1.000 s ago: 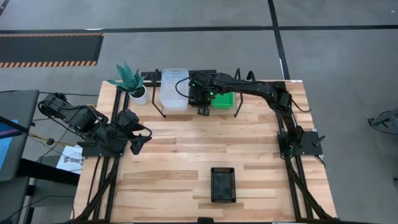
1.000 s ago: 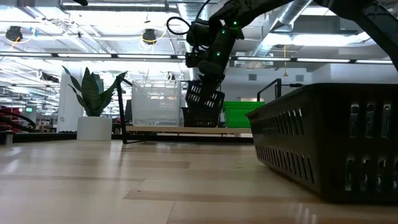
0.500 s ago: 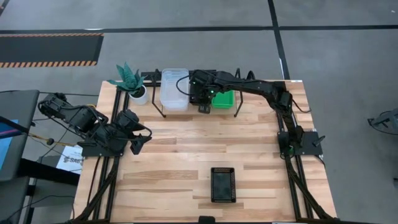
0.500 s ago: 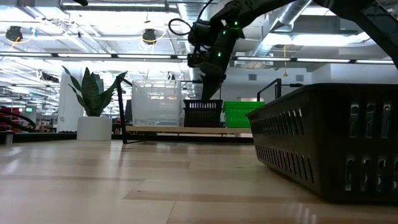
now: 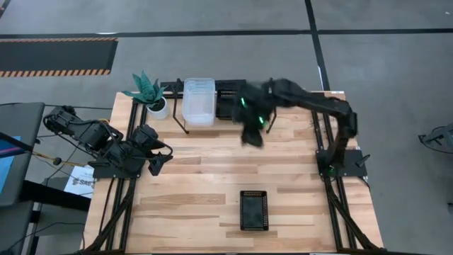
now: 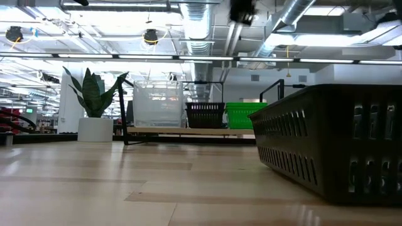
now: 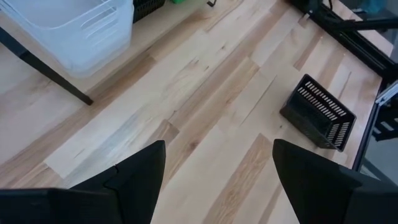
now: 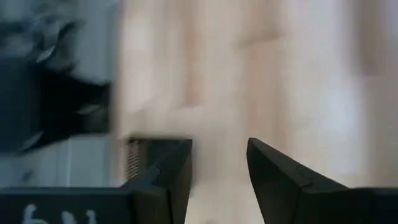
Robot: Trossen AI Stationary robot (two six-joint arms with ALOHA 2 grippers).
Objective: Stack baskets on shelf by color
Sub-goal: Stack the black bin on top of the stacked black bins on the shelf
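My table (image 5: 205,177) carries a shelf (image 5: 212,125) at its far edge, a potted plant (image 5: 150,94) far left, one black basket (image 5: 254,210) near.

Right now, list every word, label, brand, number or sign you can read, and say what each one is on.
Nothing reads whole.
Paper sheet under the left arm's base, high view: dark print starting "SA", the rest too small to read.
White marks on the right gripper's body, right wrist view: cut off at the picture's edge and blurred, unreadable.
Baskets, shelf, plant pot: no text visible.
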